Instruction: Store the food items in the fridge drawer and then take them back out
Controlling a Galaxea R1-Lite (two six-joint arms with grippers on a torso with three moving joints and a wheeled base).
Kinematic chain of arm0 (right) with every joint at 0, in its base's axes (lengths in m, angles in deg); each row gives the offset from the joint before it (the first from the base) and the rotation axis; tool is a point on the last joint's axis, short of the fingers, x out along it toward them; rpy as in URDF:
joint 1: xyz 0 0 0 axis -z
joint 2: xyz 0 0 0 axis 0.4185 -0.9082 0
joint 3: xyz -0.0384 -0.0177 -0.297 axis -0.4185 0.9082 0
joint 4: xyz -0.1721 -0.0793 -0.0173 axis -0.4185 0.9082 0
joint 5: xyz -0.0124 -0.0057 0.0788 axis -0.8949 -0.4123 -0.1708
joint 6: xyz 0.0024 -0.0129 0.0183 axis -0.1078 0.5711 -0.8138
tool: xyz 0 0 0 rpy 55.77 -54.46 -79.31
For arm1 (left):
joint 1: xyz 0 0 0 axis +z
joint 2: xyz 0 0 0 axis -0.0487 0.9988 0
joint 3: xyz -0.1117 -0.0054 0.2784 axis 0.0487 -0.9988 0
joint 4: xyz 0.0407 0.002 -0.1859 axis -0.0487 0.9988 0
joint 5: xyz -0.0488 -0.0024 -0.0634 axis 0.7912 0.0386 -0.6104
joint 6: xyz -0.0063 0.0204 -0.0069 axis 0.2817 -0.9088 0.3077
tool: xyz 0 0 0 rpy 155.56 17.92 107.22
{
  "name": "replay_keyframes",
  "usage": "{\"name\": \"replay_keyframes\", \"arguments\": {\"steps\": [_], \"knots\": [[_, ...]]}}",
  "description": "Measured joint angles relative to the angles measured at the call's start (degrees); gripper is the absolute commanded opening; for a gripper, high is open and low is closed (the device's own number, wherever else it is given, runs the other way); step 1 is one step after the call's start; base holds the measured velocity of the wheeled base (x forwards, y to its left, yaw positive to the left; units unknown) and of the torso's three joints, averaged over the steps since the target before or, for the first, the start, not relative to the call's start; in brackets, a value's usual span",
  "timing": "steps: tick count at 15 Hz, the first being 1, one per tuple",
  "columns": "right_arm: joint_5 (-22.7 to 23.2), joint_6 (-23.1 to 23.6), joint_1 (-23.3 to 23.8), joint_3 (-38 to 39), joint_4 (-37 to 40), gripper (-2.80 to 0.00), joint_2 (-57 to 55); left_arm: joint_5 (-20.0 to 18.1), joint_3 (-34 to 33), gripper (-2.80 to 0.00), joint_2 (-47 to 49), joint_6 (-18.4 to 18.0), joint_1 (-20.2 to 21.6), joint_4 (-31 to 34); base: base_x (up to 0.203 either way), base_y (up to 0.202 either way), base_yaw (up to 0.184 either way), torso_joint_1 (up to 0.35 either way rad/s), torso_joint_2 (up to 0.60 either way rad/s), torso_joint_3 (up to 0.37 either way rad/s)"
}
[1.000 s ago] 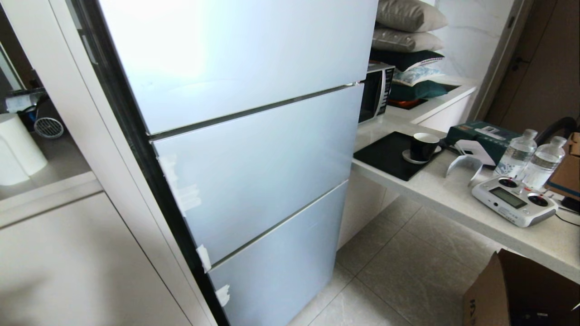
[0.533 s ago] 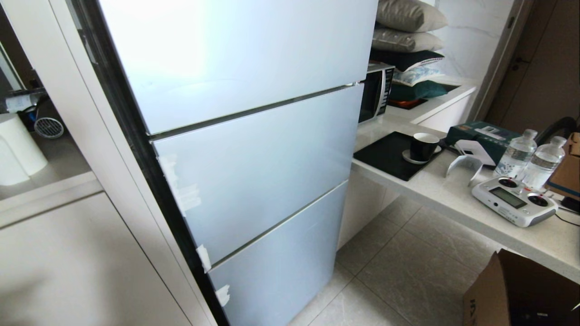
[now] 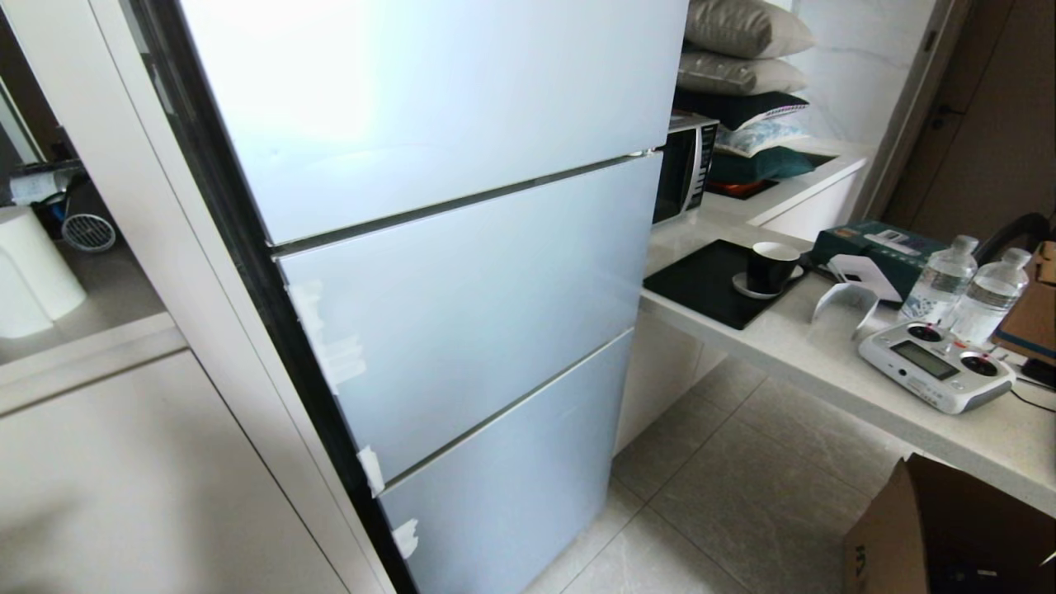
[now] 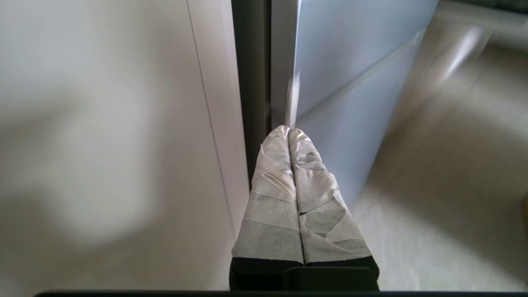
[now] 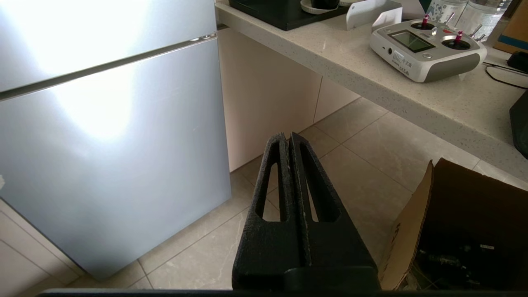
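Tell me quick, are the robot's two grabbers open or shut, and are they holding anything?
Left gripper: shut, holding nothing, by the fridge edge.
Right gripper: shut, holding nothing, above the floor.

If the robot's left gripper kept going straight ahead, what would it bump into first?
Probably the fridge. The left gripper, fingers pressed together, points at the dark gap beside the fridge's door edge, next to the white cabinet panel. Depth is hard to judge.

fridge (image 3: 462, 289) left of counter (image 3: 825, 363), cardboard box (image 3: 932, 528) below
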Motion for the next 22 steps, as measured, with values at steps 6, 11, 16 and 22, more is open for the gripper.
{"name": "replay_keyframes", "arguments": {"steps": [6,11,16,22], "knots": [[0.0,0.0,0.0,0.0,0.0,-2.8,0.0,-1.7,11.4,-2.8,17.7,17.5,-1.3,-3.7,0.0,0.0,0.0,0.0,0.0,0.0],[0.0,0.0,0.0,0.0,0.0,-2.8,0.0,-2.2,14.0,-2.8,39.7,41.3,-3.3,-19.9,0.0,0.0,0.0,0.0,0.0,0.0],[0.0,0.0,0.0,0.0,0.0,-2.8,0.0,-2.2,15.1,-2.8,55.2,49.6,-5.1,-30.7,0.0,0.0,0.0,0.0,0.0,0.0],[0.0,0.0,0.0,0.0,0.0,-2.8,0.0,1.4,20.5,-2.8,67.3,51.1,-5.5,-39.8,0.0,0.0,0.0,0.0,0.0,0.0]]}}
